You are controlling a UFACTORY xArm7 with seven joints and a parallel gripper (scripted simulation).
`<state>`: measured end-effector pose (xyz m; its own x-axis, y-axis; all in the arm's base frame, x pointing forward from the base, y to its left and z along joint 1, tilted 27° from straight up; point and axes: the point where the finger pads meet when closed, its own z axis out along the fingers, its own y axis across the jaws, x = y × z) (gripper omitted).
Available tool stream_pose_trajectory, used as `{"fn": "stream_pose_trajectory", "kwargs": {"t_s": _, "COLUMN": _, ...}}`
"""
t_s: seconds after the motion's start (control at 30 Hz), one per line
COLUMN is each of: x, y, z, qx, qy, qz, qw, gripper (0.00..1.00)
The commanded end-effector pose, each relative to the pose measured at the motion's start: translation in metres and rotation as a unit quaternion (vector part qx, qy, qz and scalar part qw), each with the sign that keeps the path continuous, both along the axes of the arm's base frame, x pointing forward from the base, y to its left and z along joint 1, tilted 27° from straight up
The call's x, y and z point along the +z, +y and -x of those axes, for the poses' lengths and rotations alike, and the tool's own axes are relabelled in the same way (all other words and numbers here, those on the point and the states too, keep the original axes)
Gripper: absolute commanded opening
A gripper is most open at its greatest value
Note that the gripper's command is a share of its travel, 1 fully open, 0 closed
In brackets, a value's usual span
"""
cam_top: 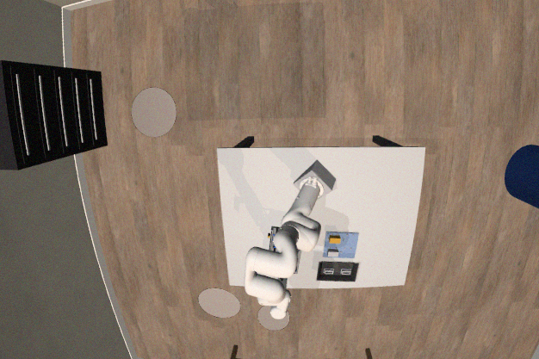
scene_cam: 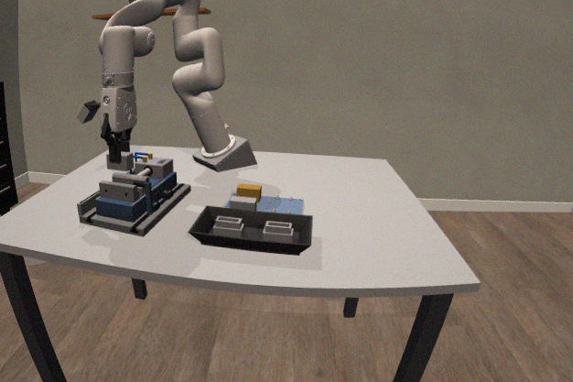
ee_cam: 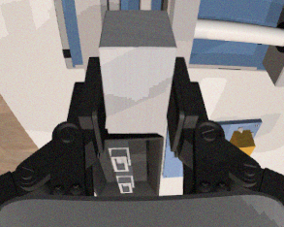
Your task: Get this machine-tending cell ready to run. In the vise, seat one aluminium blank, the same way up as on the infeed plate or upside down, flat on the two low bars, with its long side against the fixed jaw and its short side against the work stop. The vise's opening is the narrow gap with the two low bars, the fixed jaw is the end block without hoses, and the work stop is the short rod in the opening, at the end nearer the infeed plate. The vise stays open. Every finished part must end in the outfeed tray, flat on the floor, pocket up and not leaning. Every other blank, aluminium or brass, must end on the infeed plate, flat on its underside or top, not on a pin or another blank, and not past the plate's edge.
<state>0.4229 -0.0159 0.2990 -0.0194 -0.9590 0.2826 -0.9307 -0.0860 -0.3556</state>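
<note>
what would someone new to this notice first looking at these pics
Most striking is the white arm looping high above the table, its gripper shut on a grey aluminium blank just beside the blue vise at the table's left end. Next, the black outfeed tray near the front edge with two pocketed grey parts lying in it, and behind it the blue infeed plate carrying a brass blank and another grey one.

A grey aluminium blank (ee_cam: 137, 73) hangs above the blue vise (scene_cam: 121, 207); two finished parts (scene_cam: 227, 224) lie pocket-up in the outfeed tray (scene_cam: 202, 234).
</note>
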Motion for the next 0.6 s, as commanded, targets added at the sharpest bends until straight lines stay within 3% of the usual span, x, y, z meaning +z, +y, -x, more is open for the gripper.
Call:
{"fn": "stream_pose_trajectory", "kwargs": {"t_s": 0.0, "x": 0.0007, "y": 0.0002, "z": -0.0013, "qx": 0.001, "qy": -0.002, "qz": 0.0, "qw": 1.0, "gripper": 0.0}}
{"fn": "stream_pose_trajectory", "kwargs": {"t_s": 0.57, "x": -0.0086, "y": -0.0023, "z": -0.005, "qx": 0.001, "qy": -0.002, "qz": 0.0, "qw": 1.0, "gripper": 0.0}}
